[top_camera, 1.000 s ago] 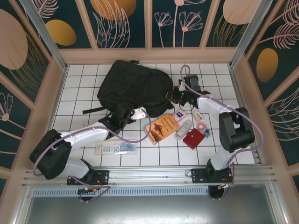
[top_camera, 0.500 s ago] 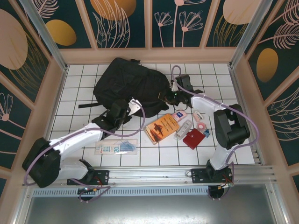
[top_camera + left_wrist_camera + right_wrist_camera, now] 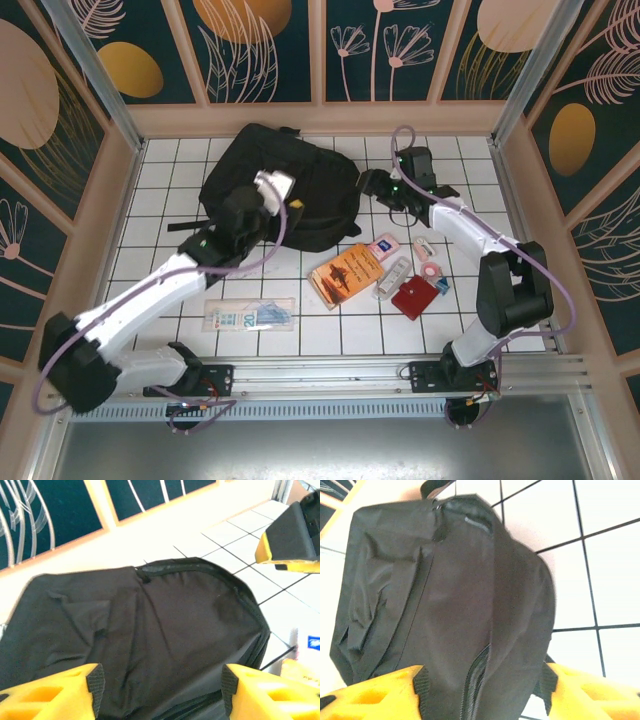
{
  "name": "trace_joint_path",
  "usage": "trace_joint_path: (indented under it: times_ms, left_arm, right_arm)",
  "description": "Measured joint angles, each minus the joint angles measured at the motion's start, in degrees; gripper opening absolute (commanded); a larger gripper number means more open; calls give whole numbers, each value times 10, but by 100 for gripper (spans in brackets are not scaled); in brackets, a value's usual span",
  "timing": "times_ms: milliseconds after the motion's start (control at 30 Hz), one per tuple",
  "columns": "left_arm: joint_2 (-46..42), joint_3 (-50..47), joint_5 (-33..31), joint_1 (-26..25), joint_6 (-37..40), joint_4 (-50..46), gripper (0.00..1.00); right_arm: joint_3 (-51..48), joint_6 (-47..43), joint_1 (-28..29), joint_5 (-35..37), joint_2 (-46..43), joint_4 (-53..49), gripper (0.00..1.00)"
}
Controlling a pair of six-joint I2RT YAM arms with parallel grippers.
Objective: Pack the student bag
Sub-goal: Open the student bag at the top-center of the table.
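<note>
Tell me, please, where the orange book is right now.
Top view: the orange book lies right of centre, between the student bag and the red wallet.

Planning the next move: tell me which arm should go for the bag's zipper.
Probably right: the right gripper hangs open with the student bag's zipper running between its fingers; the left gripper faces plain fabric.

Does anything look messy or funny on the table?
Nothing is spilled or broken. The student bag lies flat, with one strap trailing out on the left arm's side. The orange book sits crooked to the tile lines.
</note>
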Motion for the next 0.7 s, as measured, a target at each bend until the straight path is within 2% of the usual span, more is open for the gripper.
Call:
trace_joint_path:
  times_ms: [133,333,433,700]
  left_arm:
    - [173,197,70,1,-75,-46,66]
    - [346,356,176,1,-179,-134,58]
    - [399,398,194,1,-208,-176,58]
    - [469,466,204,1,-249,-255,53]
  right_arm:
    - [0,1,-30,2,0,-18,55]
    - [-3,4,-64,1,-4,-42,54]
    - [-16,4,-63,-2,-19,-50,54]
    - [-39,2,-63,-5,-34,-57,54]
